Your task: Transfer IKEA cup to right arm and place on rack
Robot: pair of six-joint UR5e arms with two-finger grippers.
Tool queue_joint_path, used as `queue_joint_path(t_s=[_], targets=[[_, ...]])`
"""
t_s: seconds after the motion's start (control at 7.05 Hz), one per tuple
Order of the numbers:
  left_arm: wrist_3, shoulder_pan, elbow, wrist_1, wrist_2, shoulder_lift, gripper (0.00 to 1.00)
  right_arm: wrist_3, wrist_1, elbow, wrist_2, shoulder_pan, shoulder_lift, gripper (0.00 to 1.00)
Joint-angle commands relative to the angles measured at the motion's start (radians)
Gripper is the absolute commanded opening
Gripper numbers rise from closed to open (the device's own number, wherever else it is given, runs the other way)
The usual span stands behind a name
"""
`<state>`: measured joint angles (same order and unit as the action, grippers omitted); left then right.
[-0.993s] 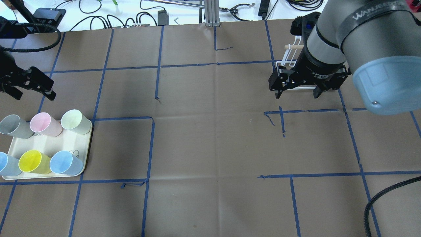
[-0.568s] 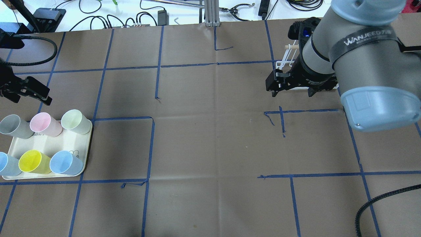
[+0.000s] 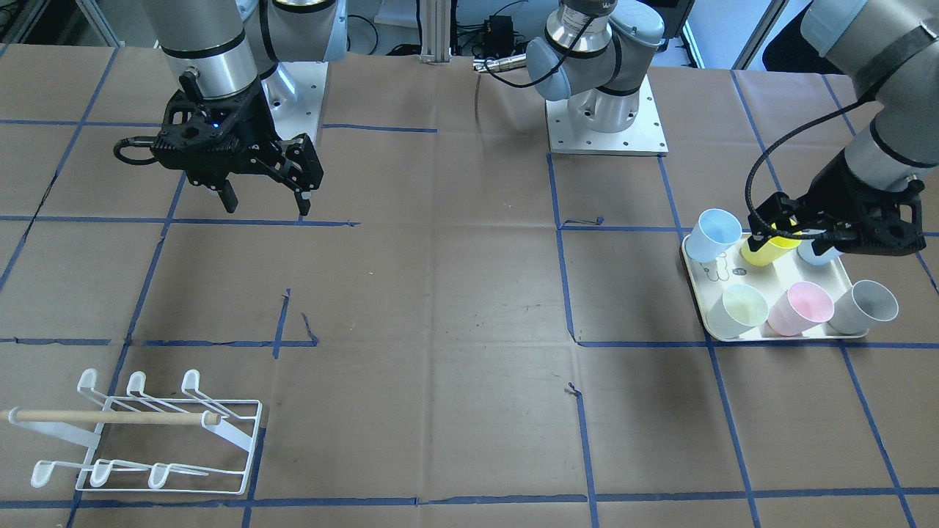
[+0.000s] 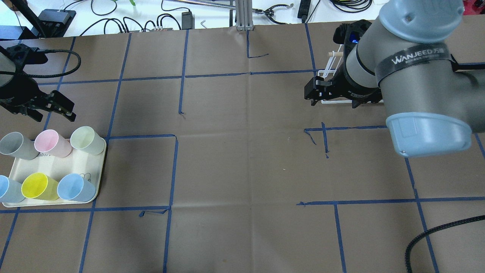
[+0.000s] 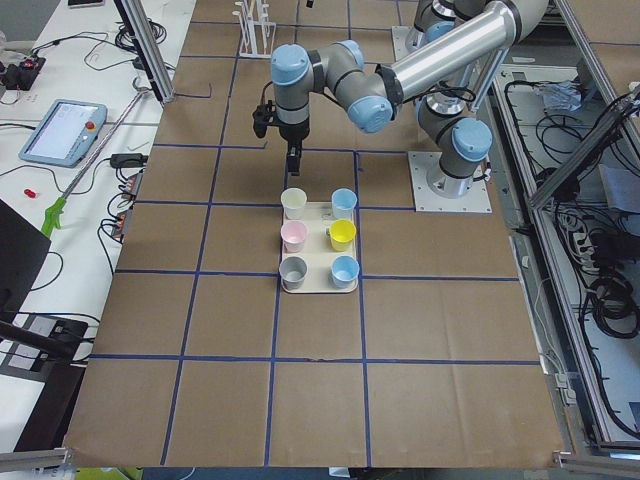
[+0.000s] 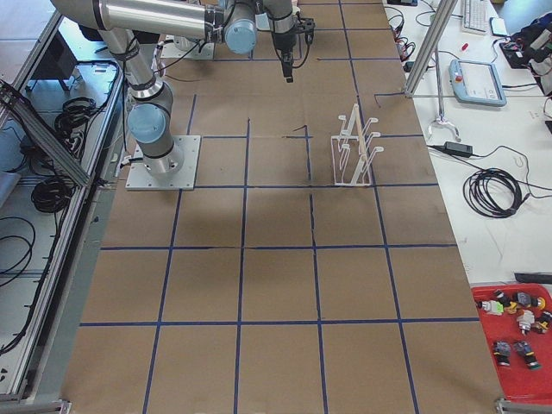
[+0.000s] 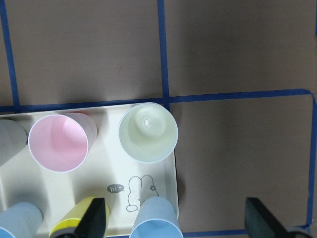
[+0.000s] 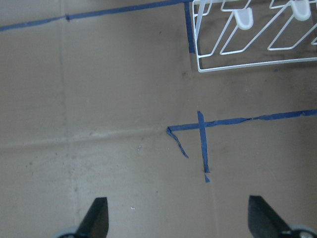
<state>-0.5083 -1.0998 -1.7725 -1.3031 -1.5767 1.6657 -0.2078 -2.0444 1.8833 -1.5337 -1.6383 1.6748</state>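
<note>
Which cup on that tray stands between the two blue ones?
The yellow cup, in the middle of the tray's row nearer the robot, flanked by light blue cups. The other row is grey, pink and pale green.

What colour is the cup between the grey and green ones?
Pink cup, clearest in the left wrist view.

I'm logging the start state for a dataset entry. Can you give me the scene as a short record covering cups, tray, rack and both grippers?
cups: six, openings up, all on the tray: grey cup, pink cup, pale green cup, yellow cup, two blue cups
tray: cream, on the robot's left side
rack: white wire with wooden dowel, no cup on it
left gripper: open, empty, raised near the tray
right gripper: open, empty, over bare table
handover: not yet begun
</note>
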Motion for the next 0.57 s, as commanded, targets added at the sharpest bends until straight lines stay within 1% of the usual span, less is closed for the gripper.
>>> queue_joint_path(t_s=[0.0, 0.14, 0.28, 0.43], targets=[[0.01, -0.005, -0.084, 0.133, 0.0, 0.04, 0.99, -0.219, -0.143, 0.029, 0.019, 0.0, -0.007, 1.0], [0.01, -0.005, -0.155, 0.236, 0.0, 0.04, 0.99, -0.299, -0.233, 0.046, 0.062, 0.0, -0.009, 1.0], [0.01, -0.005, -0.192, 0.293, 0.0, 0.048, 0.99, -0.35, -0.34, 0.087, 0.073, 0.0, -0.007, 1.0], [0.011, -0.008, -0.2, 0.315, 0.0, 0.06, 0.99, -0.405, -0.49, 0.146, 0.075, -0.002, 0.005, 1.0]])
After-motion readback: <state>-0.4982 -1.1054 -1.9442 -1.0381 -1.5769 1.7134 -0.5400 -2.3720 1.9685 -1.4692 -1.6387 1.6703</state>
